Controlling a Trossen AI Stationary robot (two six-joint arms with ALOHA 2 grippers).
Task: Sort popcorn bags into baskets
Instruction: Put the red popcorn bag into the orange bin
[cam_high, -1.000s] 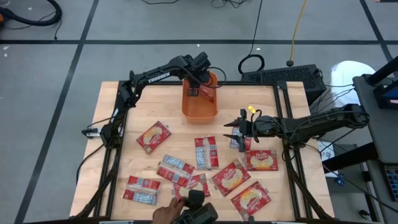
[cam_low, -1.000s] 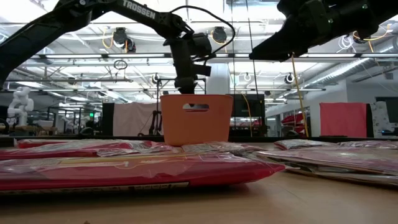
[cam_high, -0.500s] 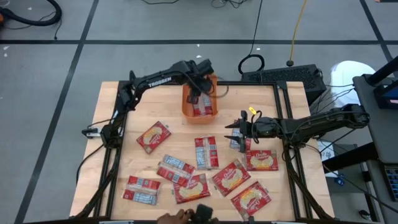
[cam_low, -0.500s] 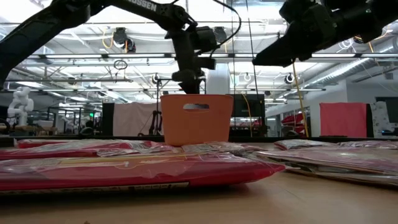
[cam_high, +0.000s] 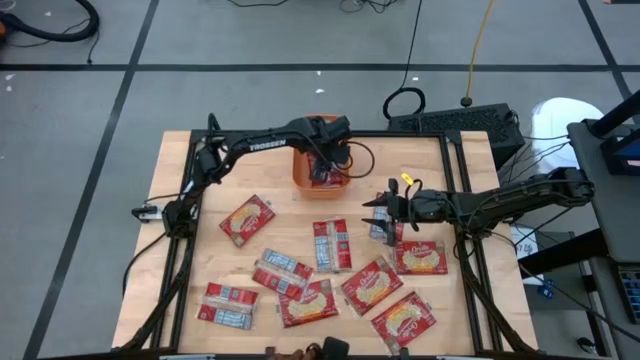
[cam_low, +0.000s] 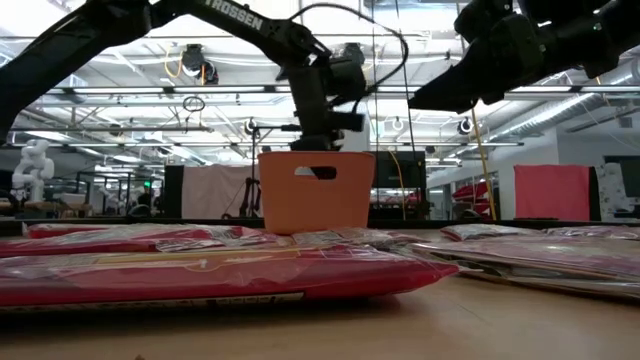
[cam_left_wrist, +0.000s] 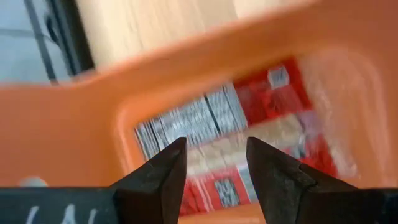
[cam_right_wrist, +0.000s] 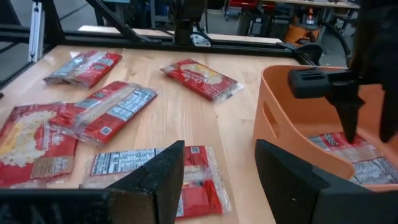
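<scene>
The orange basket (cam_high: 318, 170) is placed near the far edge of the table (cam_high: 170, 250), and one popcorn bag (cam_left_wrist: 236, 134) is seen lying flat inside it, grey print up. More red popcorn bags (cam_high: 330, 244) are spread over the wood nearer the front, well apart from the basket. The left gripper (cam_left_wrist: 214, 165) is held inside the basket, below its rim, its two fingers spread apart with nothing between them. The right gripper (cam_high: 385, 212) is held above the table to the right of the basket, over a bag, fingers spread and empty too.
</scene>
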